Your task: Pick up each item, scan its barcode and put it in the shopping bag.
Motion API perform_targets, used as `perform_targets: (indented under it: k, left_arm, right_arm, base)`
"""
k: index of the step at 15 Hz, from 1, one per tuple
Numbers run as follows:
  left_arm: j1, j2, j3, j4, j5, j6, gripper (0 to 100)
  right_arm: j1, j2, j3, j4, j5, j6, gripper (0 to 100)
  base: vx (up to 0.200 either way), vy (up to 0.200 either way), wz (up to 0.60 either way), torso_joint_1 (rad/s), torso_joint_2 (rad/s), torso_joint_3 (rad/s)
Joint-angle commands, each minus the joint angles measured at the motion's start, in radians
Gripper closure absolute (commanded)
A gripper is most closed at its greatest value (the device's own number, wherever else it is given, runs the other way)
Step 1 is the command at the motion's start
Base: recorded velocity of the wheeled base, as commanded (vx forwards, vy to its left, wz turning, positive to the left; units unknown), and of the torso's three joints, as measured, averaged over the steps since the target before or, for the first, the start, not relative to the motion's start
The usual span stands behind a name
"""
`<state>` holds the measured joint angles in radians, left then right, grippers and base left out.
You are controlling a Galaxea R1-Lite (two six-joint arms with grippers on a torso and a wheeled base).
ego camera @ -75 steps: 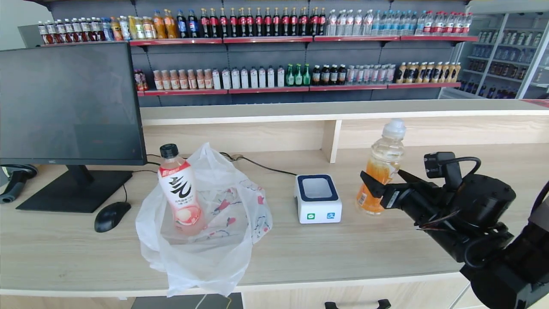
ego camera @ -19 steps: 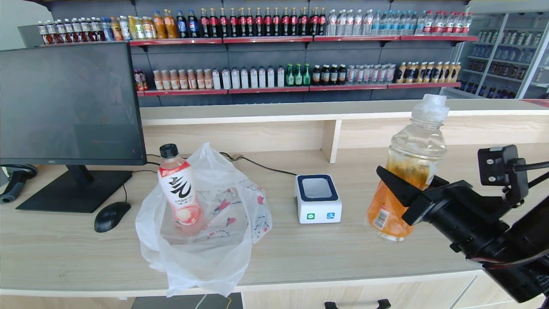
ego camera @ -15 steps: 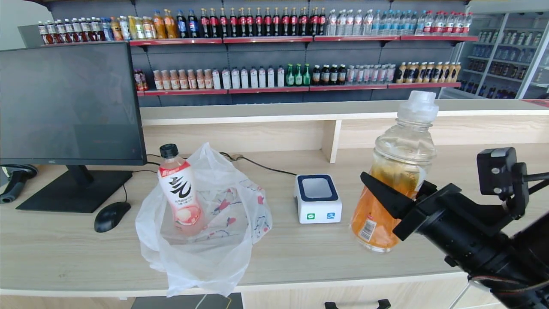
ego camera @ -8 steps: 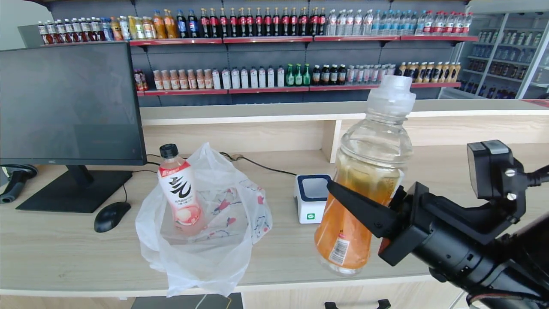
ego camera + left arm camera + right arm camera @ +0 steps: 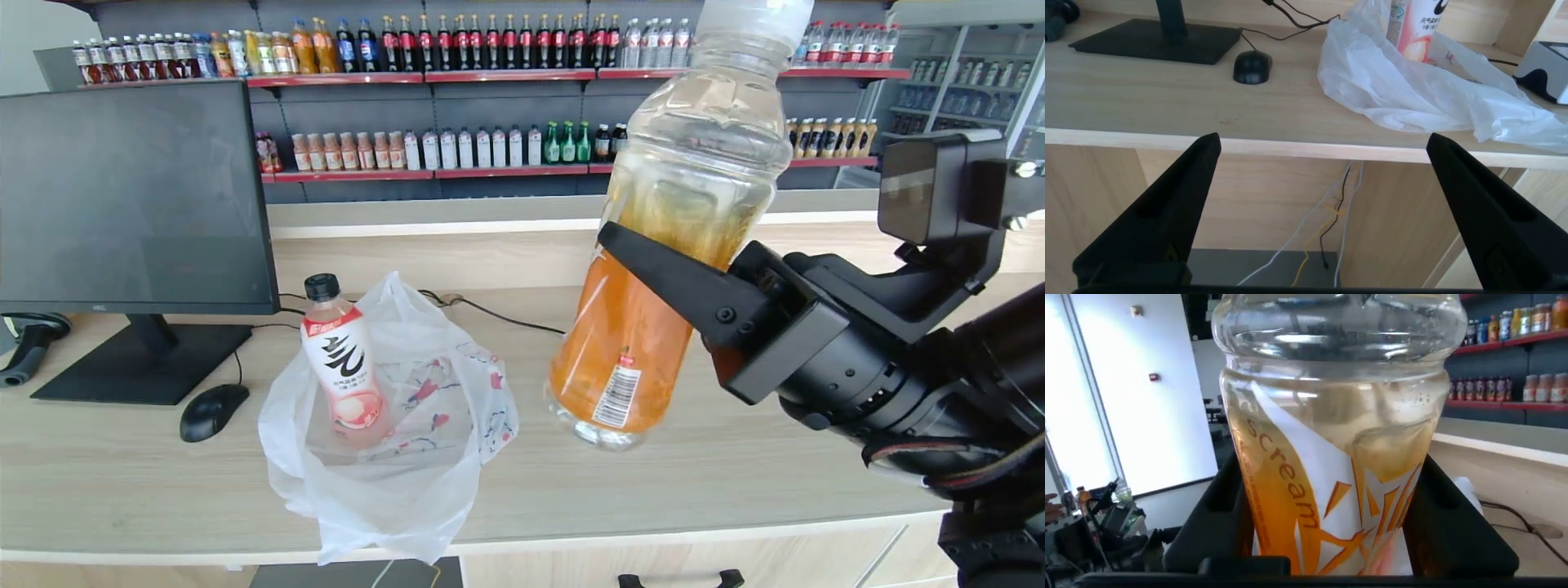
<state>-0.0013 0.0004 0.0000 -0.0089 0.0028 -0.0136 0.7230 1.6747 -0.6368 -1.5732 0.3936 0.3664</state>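
Head view: right end effector (image 5: 647,255) grips orange bottle (image 5: 620,359); left end effector (image 5: 1323,140) splayed; bag (image 5: 408,478) (pink bottle (image 5: 343,359) inside) beside mouse (image 5: 212,411).

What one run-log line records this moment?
right gripper shut on orange bottle, tilted | left gripper open | pink bottle in shopping bag

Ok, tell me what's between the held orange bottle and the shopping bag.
Nothing visible: bare counter lies between the orange bottle, in the right end effector, and the shopping bag; a pink bottle stands inside.

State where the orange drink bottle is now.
Head view: the orange drink bottle hangs tilted above the counter, gripped by the right gripper, right of the shopping bag.
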Motion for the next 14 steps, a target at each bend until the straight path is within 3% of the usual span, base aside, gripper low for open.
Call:
perform_targets:
  k: [1, 11, 14]
  left_arm:
    - [0.000, 0.000, 0.000, 0.000, 0.000, 0.000, 0]
    - [0.000, 0.000, 0.000, 0.000, 0.000, 0.000, 0]
    - [0.001, 0.000, 0.000, 0.000, 0.000, 0.000, 0]
  right_arm:
    - [-0.007, 0.027, -0.037, 0.002, 0.021, 0.019, 100]
    - [-0.054, -0.062, 0.017, 0.002, 0.044, 0.154, 100]
    - [-0.056, -0.098, -0.012, 0.002, 0.050, 0.264, 100]
  base:
    - [0.000, 0.000, 0.00, 0.000, 0.00, 0.000]
    - [0.000, 0.000, 0.00, 0.000, 0.00, 0.000]
    - [0.000, 0.000, 0.00, 0.000, 0.00, 0.000]
